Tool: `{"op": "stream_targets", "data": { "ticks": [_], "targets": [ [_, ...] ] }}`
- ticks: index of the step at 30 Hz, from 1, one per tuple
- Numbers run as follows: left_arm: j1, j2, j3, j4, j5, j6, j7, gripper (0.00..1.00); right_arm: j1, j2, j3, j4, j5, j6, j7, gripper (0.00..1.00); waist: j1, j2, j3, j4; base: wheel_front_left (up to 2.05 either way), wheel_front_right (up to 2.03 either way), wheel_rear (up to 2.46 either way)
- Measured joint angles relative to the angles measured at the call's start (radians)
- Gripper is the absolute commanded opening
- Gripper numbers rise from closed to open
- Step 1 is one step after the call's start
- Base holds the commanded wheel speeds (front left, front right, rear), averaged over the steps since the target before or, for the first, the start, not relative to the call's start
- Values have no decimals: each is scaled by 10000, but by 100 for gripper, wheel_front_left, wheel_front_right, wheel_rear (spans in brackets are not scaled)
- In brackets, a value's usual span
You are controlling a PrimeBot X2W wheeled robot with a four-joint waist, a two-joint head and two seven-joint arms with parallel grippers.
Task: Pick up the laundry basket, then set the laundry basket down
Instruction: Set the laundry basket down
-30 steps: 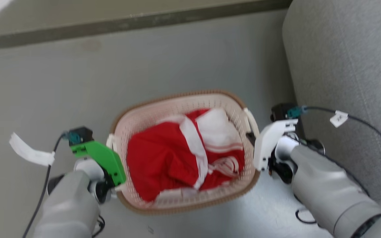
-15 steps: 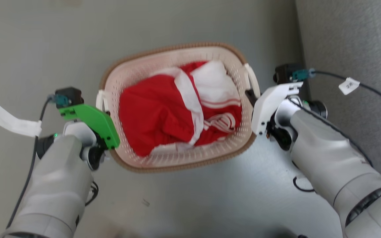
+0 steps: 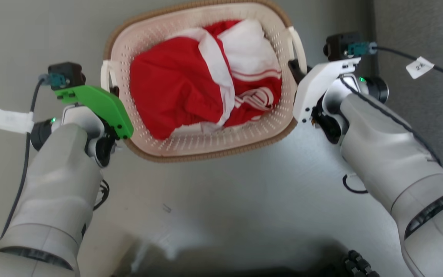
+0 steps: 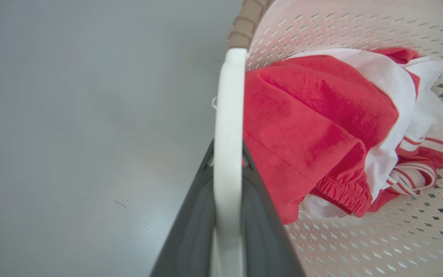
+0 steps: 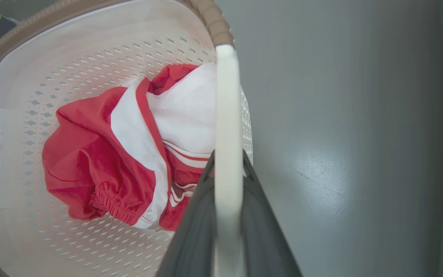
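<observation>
As things stand: the laundry basket point(image 3: 214, 140) is at the far middle of the scene, between the two arms, over the grey floor point(image 3: 225, 200); I cannot tell whether it rests on that floor or hangs clear of it.
Left side: the left gripper point(image 4: 227, 154) is clenched on the white left handle point(image 4: 227, 96), with a dark finger on each face of the bar.
Right side: the right gripper point(image 5: 227, 157) is clamped the same way on the white right handle point(image 5: 227, 96).
Contents: a crumpled red-and-white garment point(image 3: 175, 84) covers most of the basket's bottom.
Rim: a brown woven-look band point(image 3: 206, 157) tops the perforated cream walls.
Wrist mounts: a green mount point(image 3: 98, 104) is just beside the left handle and a white mount point(image 3: 317, 84) just beside the right.
Far right: grey fabric-covered furniture point(image 3: 417, 23) stands near the right arm.
</observation>
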Motion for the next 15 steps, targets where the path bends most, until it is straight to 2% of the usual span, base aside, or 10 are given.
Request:
{"op": "stream_targets", "data": {
  "ticks": [15],
  "targets": [
    [-953, 54, -67, 15, 393, 0, -677, 0, -943, -13, 31, 268, -247, -4, -405, 0, 0, 0, 1275, 139, 0, 0, 0]
  ]
}}
